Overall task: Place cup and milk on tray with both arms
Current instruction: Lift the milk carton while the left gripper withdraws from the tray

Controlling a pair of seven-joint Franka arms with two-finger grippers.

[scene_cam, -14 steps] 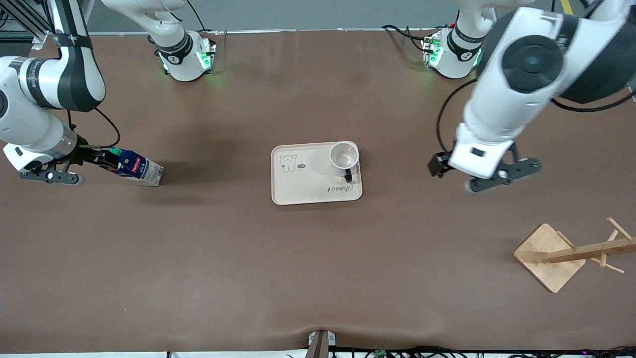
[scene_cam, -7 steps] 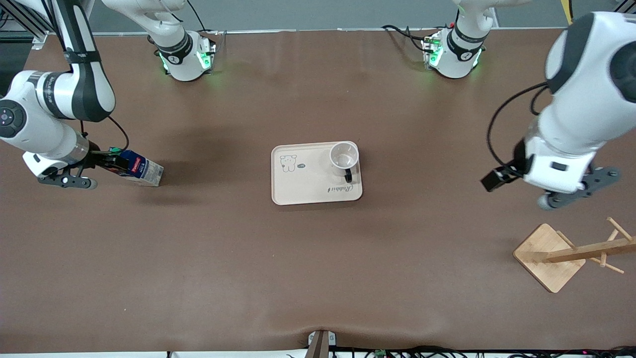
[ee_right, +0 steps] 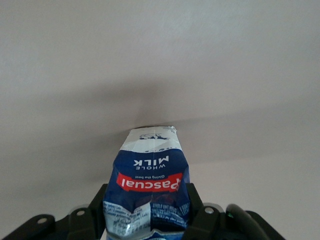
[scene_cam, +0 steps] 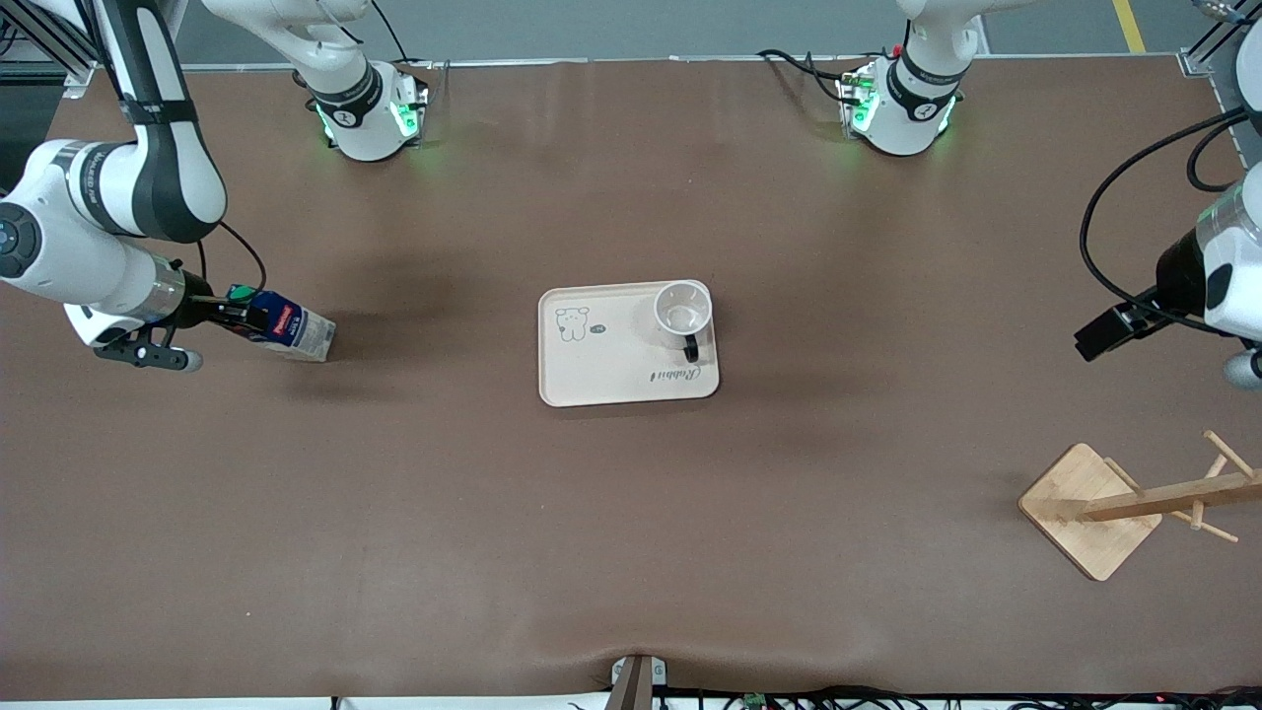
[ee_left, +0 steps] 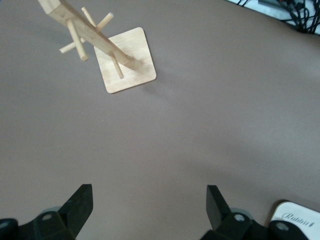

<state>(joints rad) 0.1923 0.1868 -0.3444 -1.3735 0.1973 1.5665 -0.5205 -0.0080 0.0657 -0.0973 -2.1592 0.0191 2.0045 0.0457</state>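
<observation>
One tray (scene_cam: 611, 370), one cup (scene_cam: 682, 310), one milk (scene_cam: 286, 330), one wooden rack (scene_cam: 1134, 503) and two arms share the brown surface (scene_cam: 631, 532). The cup stands upright on the tray, in the corner toward the left arm's end and farther from the camera; most of the tray is bare. The milk, dark blue with a red label and green cap, tilts toward the right arm's end of the surface, well apart from the tray. The right gripper (ee_right: 145, 220) is clamped on its upper part. The left gripper (ee_left: 150, 210) hangs wide open and empty over bare surface near the rack.
</observation>
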